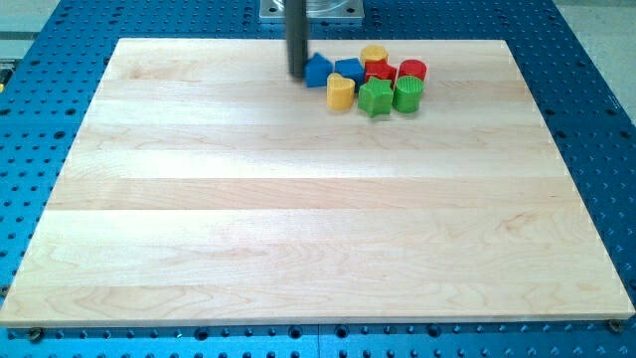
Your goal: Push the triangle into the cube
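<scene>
My tip (298, 75) rests on the wooden board (298, 219) near the view's top, touching or just left of a blue triangle-like block (317, 71). Right of that block, touching it, sits a blue cube (349, 70). They head a tight cluster: a yellow block (341, 91) below them, a green star-like block (375, 97), a green cylinder-like block (407, 92), a red block (379, 73), a red cylinder (412, 70) and a yellow block (374, 53) at the top.
The board lies on a blue perforated table (586, 119). The arm's grey base plate (310, 9) shows at the view's top edge above the rod.
</scene>
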Available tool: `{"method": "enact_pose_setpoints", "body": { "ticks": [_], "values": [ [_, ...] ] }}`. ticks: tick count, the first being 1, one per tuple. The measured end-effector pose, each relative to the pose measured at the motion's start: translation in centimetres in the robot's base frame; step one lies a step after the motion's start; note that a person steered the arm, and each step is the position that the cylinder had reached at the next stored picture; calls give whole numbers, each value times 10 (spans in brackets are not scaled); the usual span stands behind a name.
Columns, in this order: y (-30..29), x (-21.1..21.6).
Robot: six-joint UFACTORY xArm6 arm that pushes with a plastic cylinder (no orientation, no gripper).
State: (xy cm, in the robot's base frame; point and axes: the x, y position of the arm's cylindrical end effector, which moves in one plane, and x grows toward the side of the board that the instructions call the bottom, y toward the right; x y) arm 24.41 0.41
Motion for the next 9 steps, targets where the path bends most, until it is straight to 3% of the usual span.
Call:
{"method": "enact_pose_setpoints", "body": {
  "ticks": [1, 3, 5, 6, 7, 9],
  "values": [
    [-10, -5],
    [-6, 45],
    [4, 49],
    [31, 46],
    [19, 0],
    [82, -17]
  ]
}}
